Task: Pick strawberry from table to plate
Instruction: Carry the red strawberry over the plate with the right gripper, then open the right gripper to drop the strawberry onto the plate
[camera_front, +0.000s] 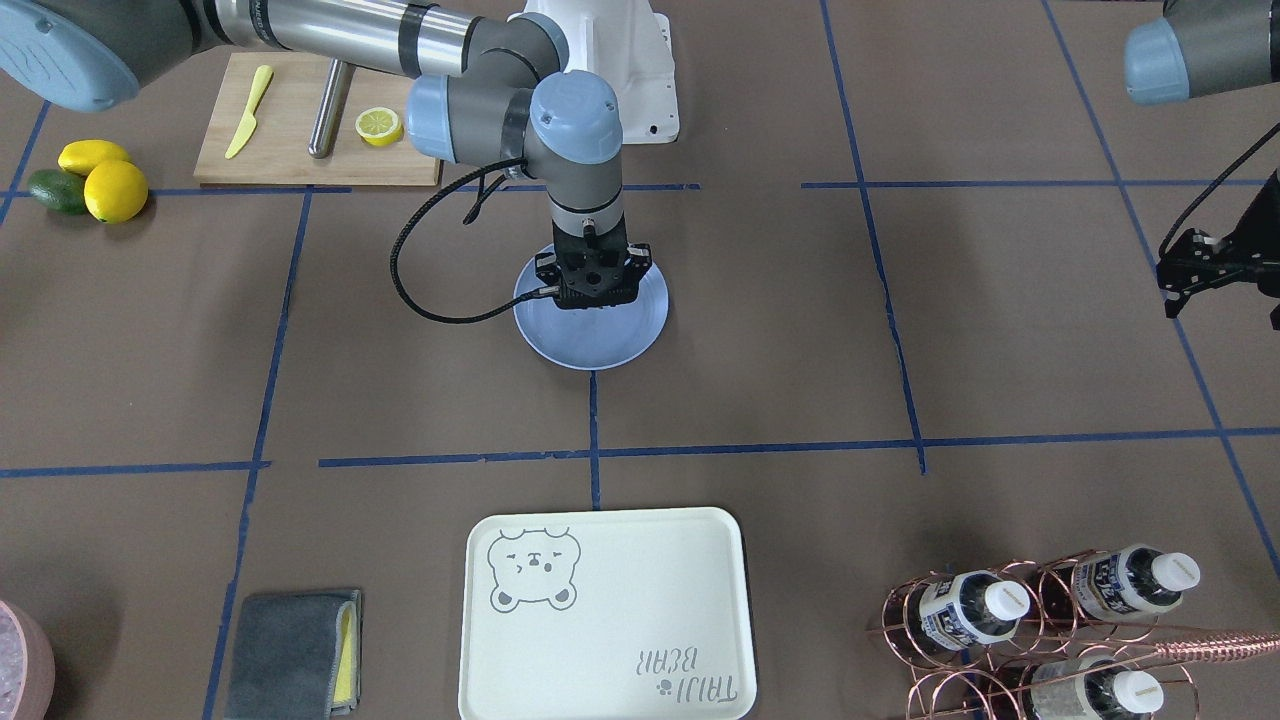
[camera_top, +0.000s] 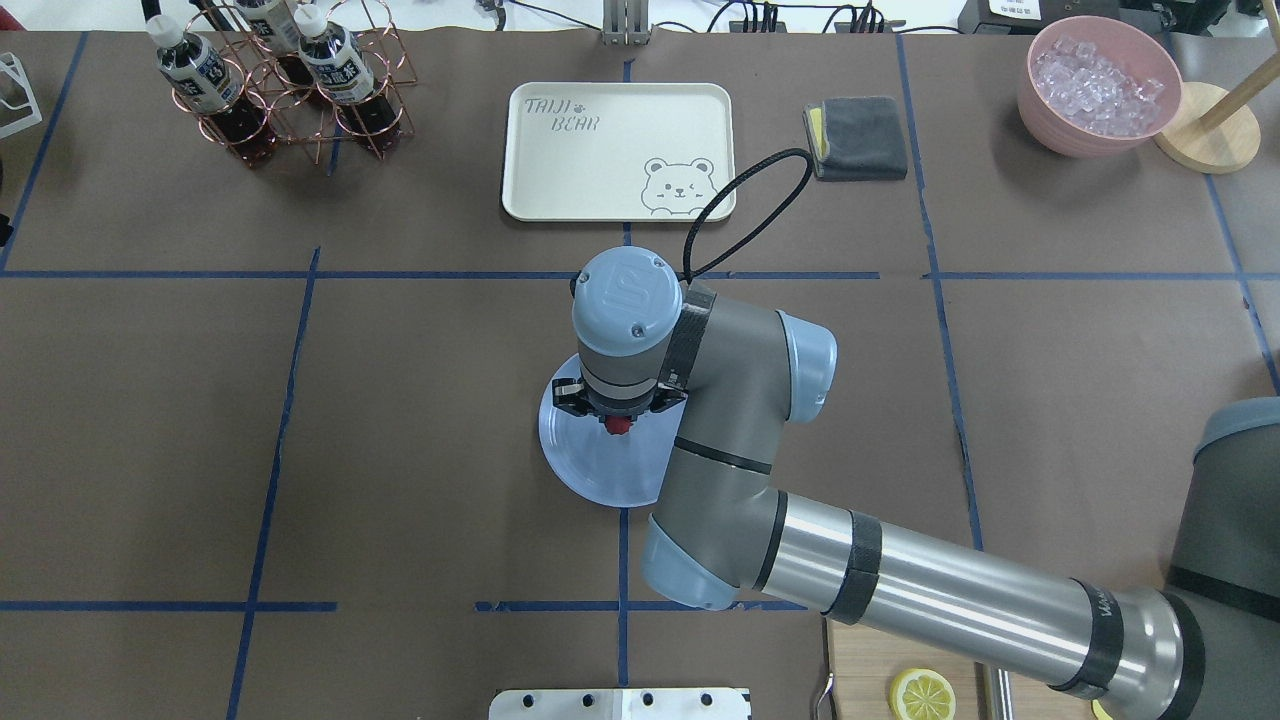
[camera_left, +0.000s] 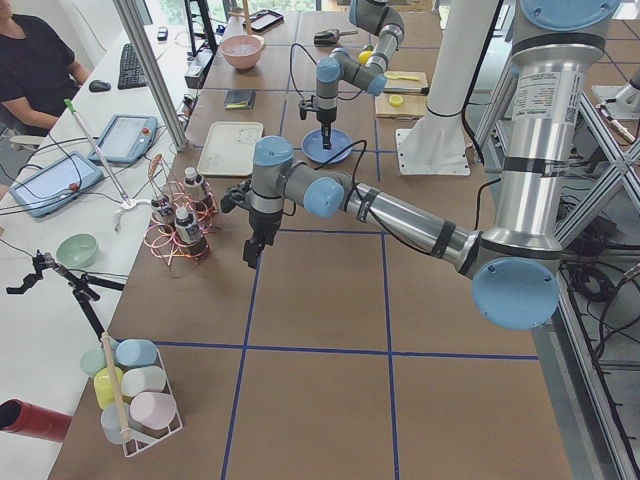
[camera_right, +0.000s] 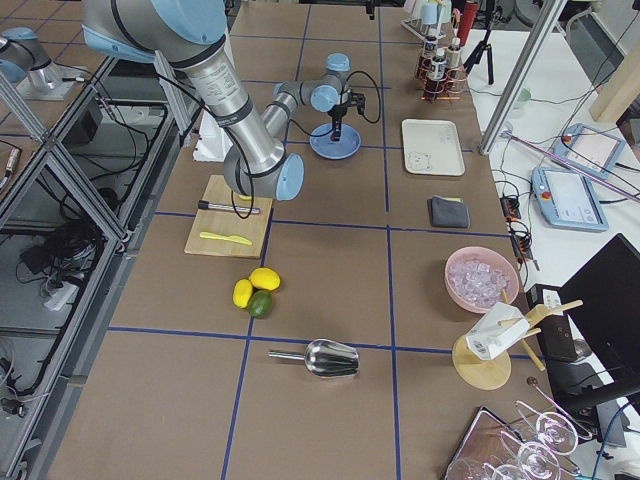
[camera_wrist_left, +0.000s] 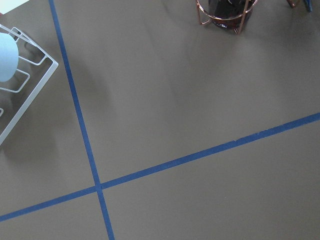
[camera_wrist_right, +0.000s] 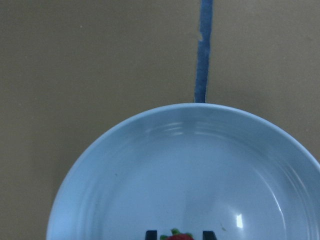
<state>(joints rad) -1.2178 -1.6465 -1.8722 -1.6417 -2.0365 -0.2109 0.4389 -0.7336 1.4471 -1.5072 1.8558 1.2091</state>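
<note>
Pinching the strawberry (camera_top: 619, 426) in the right gripper (camera_front: 597, 296), fingertips (camera_wrist_right: 150, 234) closed on either side of it, with a bit of green top visible between them in the wrist view. Hanging straight down over the plate (camera_front: 590, 352), low and near its middle, likely for a short drop and no rolling off the shallow rim. Cannot tell about contact between berry and plate. Judged as the last step: berry off the table (camera_front: 750, 330), carried in, not yet let go. Next, probably just spreading the fingers and lifting clear.

Keeping the left gripper (camera_left: 252, 250) well apart, off toward the bottle rack (camera_top: 250, 140), presumably out of the way; its fingers are spread wide.

Within the plate's rim, only the held berry. Ice (camera_top: 1100, 75) heaped in the pink bowl (camera_top: 1040, 115). Bottles (camera_top: 335, 65) upright in the rack. On the board (camera_front: 290, 165), a lemon half (camera_front: 379, 126) and a yellow knife (camera_front: 248, 110). On the tray (camera_top: 560, 190), just a bear print and lettering
</note>
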